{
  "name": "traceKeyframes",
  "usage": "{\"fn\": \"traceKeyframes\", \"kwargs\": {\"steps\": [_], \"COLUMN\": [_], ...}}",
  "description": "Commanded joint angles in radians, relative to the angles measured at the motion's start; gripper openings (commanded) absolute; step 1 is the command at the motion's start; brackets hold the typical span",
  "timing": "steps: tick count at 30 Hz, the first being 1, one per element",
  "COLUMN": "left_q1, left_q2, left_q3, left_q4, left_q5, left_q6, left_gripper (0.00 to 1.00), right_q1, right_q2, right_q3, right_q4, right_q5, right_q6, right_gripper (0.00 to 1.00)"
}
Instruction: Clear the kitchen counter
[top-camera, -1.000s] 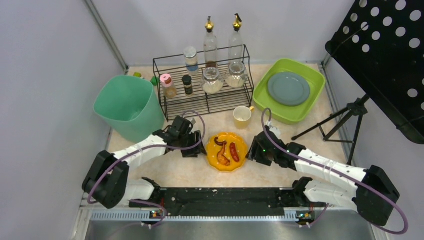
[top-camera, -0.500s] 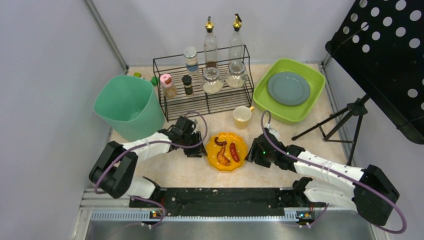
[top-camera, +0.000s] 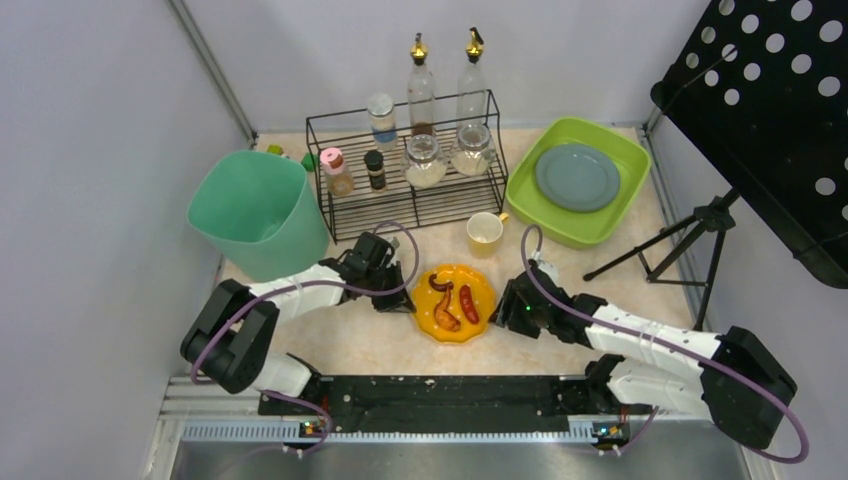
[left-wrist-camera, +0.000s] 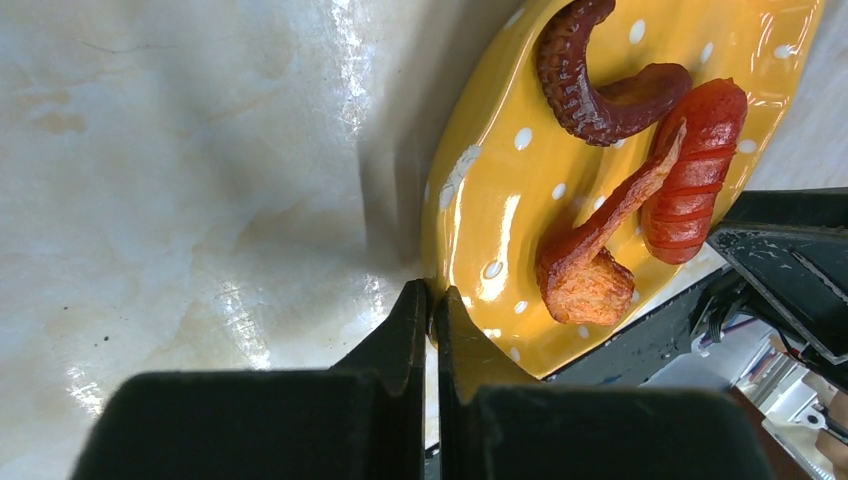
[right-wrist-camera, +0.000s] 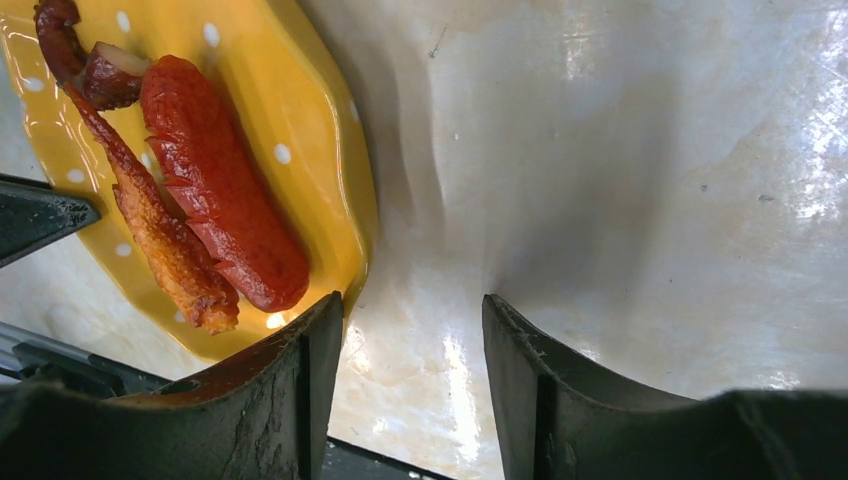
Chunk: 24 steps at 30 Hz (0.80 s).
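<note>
Worktop (top-camera: 370, 350), seen from above, lies under both arms, with a plate (top-camera: 487, 290) between the left gripper (top-camera: 404, 302) and right gripper (top-camera: 501, 312). Left wrist view: left jaws closed, tips touching the plate's rim. Right wrist view: right jaws half apart over bare worktop, the rim beside one.

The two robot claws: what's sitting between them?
A yellow plate with a sausage and other food lies between the left gripper and right gripper, clearest in the top view.
</note>
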<state>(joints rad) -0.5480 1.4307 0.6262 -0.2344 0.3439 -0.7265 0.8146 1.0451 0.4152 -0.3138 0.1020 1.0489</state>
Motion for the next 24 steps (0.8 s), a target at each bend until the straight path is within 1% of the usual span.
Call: {"fn": "traceKeyframes", "kwargs": {"steps": [1,10,18,21,24], "left_q1": [0.006,0.006,0.007,0.008,0.007], "left_q2": [0.014,0.037,0.056,0.065,0.079], "left_q3": [-0.057,-0.137,-0.185,-0.198,-0.210], "left_q4": [0.002,0.078,0.122,0.138,0.157], "left_q5": [-0.093,-0.094,-0.093,-0.089,-0.081], "left_q6": [-0.003,-0.022,-0.022,-0.019,-0.016], "left_gripper": [0.00,0.00,0.00,0.00,0.00], "right_q1": [-0.021,-0.022,-0.029,-0.032,-0.035], "right_q2": [0.016,0.007,-0.037,-0.035,-0.013], "right_q3": [-0.023,-0.084,-0.129,-0.139,-0.153], "right_q4": [0.067,0.159,0.172,0.191,0.246], "right_q5": [-0.011,-0.019,0.030,0.043,0.041], "right_q6": [0.024,0.077,0.128,0.134,0.146], "right_gripper": [0.53,0.52,0.52,0.52,0.52]}}
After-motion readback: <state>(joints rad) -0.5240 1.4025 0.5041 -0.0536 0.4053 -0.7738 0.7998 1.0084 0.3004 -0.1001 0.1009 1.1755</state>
